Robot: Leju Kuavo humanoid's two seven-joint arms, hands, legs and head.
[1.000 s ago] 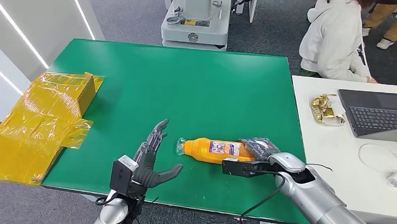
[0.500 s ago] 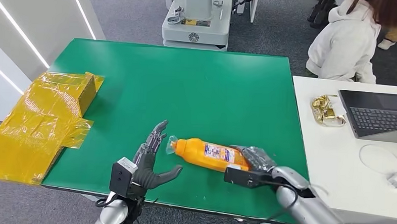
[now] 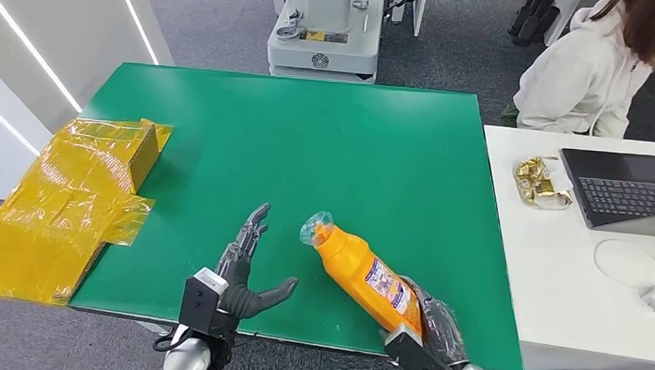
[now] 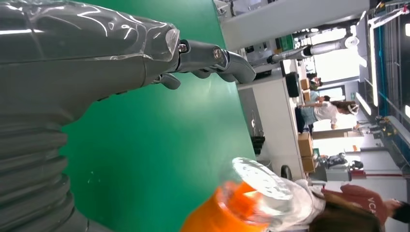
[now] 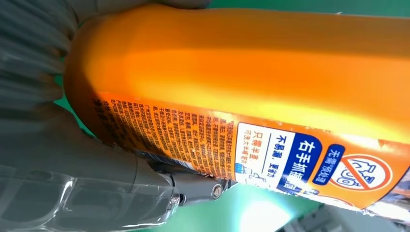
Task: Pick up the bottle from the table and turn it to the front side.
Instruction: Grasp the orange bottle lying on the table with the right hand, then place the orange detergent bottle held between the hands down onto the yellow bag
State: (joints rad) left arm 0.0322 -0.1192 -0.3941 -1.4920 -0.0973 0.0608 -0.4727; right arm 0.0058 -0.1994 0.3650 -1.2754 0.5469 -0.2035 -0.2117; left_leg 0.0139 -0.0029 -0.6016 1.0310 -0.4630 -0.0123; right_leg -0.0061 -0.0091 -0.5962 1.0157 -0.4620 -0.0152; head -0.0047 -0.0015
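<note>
My right hand (image 5: 72,145) grips the orange bottle (image 5: 251,77) close up, fingers (image 5: 145,181) pressed against its printed side. Blue-and-white label (image 5: 290,157) faces the camera, with a red prohibition symbol (image 5: 365,171) beside it. Green tabletop (image 5: 251,215) shows behind the bottle.

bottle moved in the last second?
Yes. The bottle, held in the right robot hand, swung from lying across the green table to tilted up, its base pulled toward the near edge.
</note>
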